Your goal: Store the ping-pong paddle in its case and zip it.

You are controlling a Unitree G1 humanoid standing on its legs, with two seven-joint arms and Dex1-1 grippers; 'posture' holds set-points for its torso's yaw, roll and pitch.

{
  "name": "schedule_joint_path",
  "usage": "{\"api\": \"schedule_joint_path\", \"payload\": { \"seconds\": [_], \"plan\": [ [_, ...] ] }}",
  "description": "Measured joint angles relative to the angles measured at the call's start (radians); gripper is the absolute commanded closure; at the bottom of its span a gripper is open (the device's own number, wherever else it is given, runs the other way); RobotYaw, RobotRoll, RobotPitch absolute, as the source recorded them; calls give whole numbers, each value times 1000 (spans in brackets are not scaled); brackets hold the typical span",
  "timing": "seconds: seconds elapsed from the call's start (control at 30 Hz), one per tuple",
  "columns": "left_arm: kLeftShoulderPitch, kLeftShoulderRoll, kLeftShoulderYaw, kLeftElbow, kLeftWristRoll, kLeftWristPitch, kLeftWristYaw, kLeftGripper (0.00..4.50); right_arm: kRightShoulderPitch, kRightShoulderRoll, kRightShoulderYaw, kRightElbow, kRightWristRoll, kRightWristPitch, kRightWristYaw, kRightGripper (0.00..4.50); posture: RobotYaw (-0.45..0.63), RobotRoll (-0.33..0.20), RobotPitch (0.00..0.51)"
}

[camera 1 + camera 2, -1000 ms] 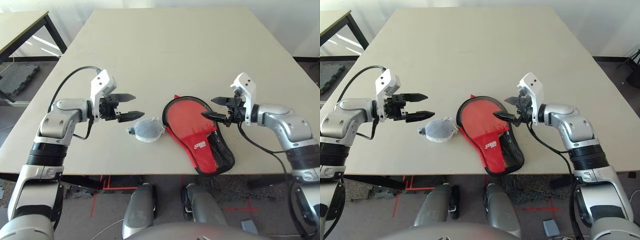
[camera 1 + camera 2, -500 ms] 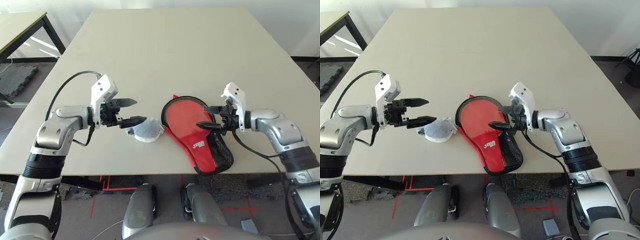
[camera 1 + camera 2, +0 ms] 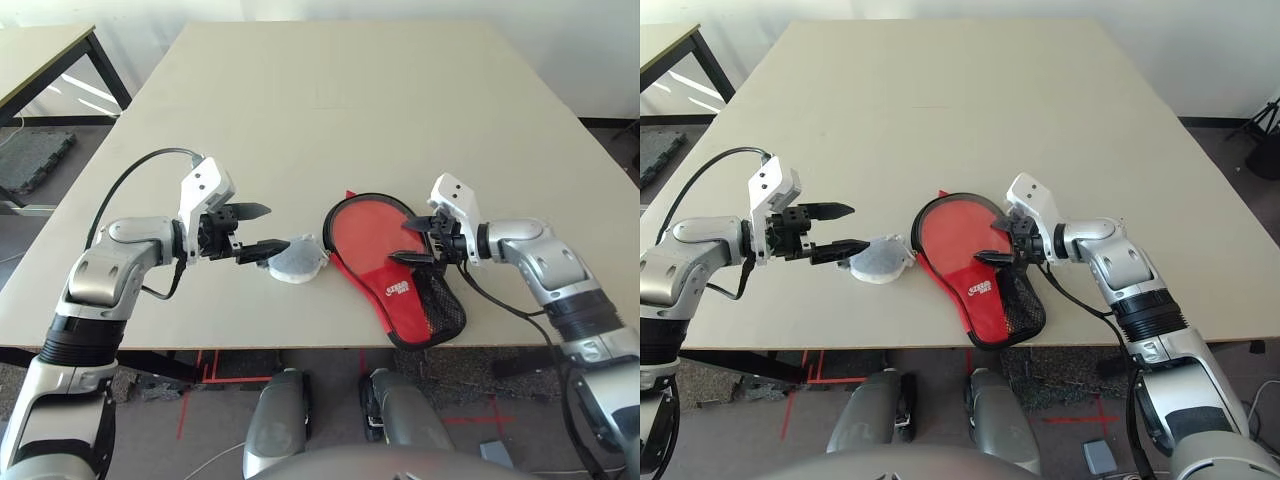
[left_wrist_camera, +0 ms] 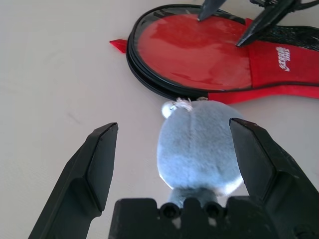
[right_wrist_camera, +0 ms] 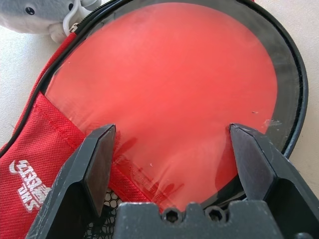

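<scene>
The case [image 3: 418,298] lies near the table's front edge, red with a black mesh pocket and a white logo. The ping-pong paddle [image 3: 366,228] rests in it, its round red face [image 5: 174,79] showing inside the black zipper rim. Red fabric hides the handle. My right gripper [image 3: 398,243] hovers open just over the paddle face, one finger [image 5: 97,159] on each side of the face's lower part. My left gripper [image 3: 268,228] is open at the left of the case, its fingers [image 4: 97,164] above and beside a grey-white plush toy.
The toy [image 4: 199,149] sits right against the case's left rim. The beige table [image 3: 330,100] stretches bare beyond the arms. The case's narrow end reaches the front edge [image 3: 300,352]. Another table [image 3: 40,50] stands at the far left.
My left gripper has moved a little toward me, its fingers now above and beside the toy. My right gripper has moved left over the paddle face. Both stayed open.
</scene>
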Motion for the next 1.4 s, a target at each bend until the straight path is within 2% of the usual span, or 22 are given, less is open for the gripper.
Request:
{"api": "schedule_joint_path", "payload": {
  "seconds": [0.57, 0.87, 1.07, 1.2, 1.4],
  "plan": [
    [17, 21, -59, -17, 0, 2, -49, 0, 13, 8, 6, 8, -55, -42, -3, 18, 201, 0, 103],
    [-15, -5, -127, -14, 11, -10, -49, 0, 28, 10, 1, -11, -57, -41, -12, 18, 189, 0, 123],
    [-44, -42, -175, 12, 52, -32, -44, 0, 47, 7, -1, -46, -57, -34, -19, 18, 176, 0, 142],
    [-66, -47, -193, 38, 91, -61, -36, 957, 61, 3, -3, -73, -56, -30, -23, 0, 170, 0, 154],
    [-93, -53, -204, 67, 118, -77, -36, 3302, 79, 2, -13, -113, -53, -13, -28, 0, 164, 0, 162]
  ]
}}
